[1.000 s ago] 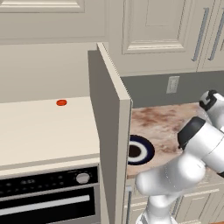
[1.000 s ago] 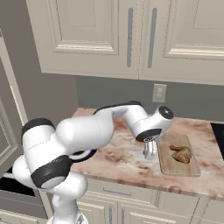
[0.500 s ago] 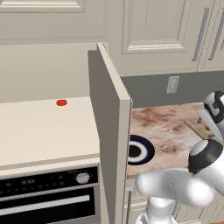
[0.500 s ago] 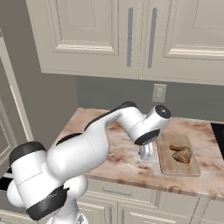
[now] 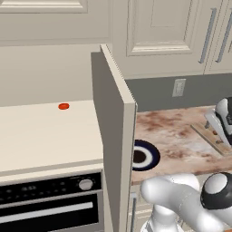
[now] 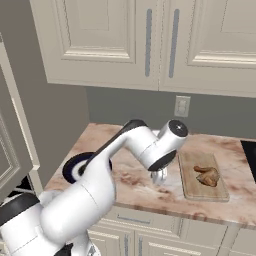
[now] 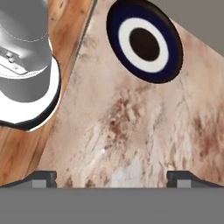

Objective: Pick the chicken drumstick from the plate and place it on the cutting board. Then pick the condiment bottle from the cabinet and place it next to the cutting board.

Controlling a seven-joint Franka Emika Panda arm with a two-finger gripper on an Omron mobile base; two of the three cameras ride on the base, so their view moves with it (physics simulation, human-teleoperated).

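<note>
The chicken drumstick (image 6: pixel 207 174) lies on the light wooden cutting board (image 6: pixel 202 176) at the right of the marbled counter. The navy-rimmed plate (image 7: pixel 144 41) with its white ring and brown centre sits bare further left, also seen as the plate (image 5: pixel 144 155) beside the cabinet door. My gripper (image 6: pixel 159 176) hangs over the counter between plate and board, pointing down. In the hand view the gripper (image 7: pixel 112 178) is open with only countertop between its fingertips (image 7: pixel 43 177). The cabinet (image 5: pixel 113 136) stands open, showing its cream shelf (image 5: pixel 45 131). The condiment bottle is out of view.
A small red disc (image 5: pixel 64 106) rests on the cabinet shelf. The open door's edge juts toward me at the counter's left end. An oven front (image 5: pixel 50 204) sits below the shelf. Upper cupboards (image 6: pixel 150 40) hang above, and a wall outlet (image 6: pixel 182 106) sits behind the counter.
The gripper has drifted slightly left, away from the cutting board, and the arm's elbow has swung lower and forward. The jaws stay open; the drumstick has not moved.
</note>
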